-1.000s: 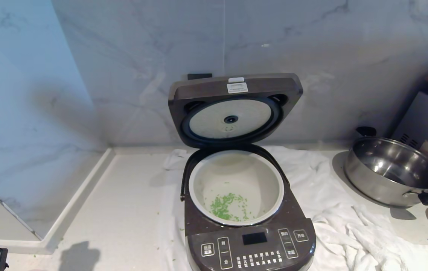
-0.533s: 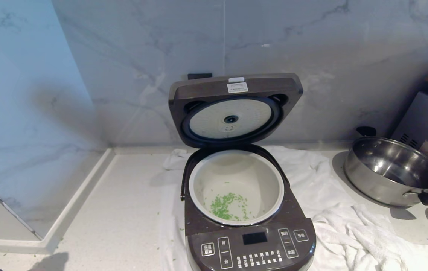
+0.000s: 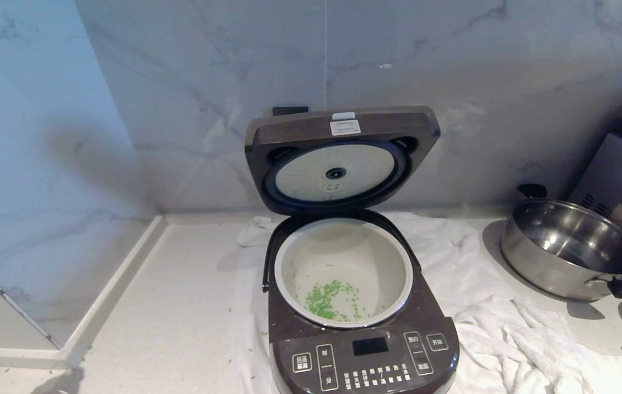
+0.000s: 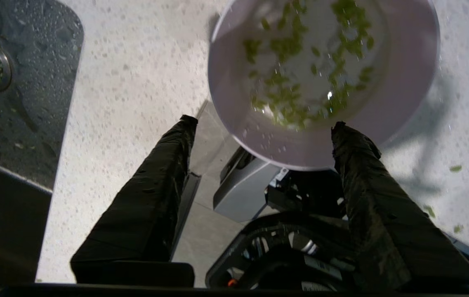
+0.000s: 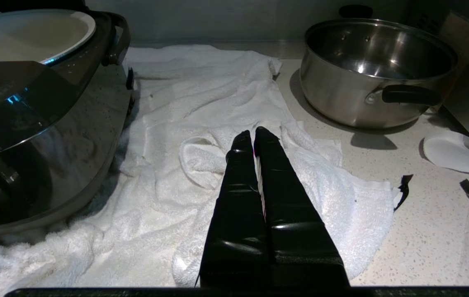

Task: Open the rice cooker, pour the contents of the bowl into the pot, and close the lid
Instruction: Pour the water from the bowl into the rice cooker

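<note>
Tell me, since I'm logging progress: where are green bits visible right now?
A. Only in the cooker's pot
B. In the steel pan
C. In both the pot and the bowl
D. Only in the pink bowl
C: green bits lie in the pot, and some remain in the bowl.

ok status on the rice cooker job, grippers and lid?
Left gripper open, bowl just beyond its fingertips. Right gripper shut over towel. Lid up, greens in pot.

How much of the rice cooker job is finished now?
Done: the lid stands open and green bits lie in the pot. In hand: the left gripper, jaws open, is at the bowl on the counter, some bits stuck inside. Left: closing the lid. The right gripper rests shut.
</note>
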Controlling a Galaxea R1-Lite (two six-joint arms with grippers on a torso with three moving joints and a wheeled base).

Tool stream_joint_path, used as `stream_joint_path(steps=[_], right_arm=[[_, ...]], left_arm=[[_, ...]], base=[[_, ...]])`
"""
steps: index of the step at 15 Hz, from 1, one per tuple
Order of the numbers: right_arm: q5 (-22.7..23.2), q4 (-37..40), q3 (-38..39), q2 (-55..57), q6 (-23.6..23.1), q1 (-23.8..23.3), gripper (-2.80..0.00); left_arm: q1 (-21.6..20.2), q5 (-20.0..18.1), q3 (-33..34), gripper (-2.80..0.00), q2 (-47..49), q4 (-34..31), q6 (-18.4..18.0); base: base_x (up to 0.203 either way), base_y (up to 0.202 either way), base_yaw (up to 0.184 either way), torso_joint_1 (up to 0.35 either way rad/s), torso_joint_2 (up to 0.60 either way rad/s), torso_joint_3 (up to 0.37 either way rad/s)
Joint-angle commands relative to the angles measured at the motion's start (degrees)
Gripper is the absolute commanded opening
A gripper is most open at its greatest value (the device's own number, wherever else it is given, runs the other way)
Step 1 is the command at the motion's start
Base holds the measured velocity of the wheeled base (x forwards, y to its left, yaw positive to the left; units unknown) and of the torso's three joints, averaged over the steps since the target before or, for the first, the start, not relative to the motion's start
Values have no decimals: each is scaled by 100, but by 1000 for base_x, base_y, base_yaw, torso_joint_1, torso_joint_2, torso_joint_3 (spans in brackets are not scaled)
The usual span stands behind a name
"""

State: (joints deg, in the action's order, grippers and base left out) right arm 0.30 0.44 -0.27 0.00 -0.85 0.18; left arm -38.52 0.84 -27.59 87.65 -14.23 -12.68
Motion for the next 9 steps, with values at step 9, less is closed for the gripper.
stream_joint_path(steps=[9], right_arm=[[2,0,0,0,-5,-1,-280]], left_arm=[[-529,14,63,0,1507,1290,11]], base=[[0,0,0,0,0,0]])
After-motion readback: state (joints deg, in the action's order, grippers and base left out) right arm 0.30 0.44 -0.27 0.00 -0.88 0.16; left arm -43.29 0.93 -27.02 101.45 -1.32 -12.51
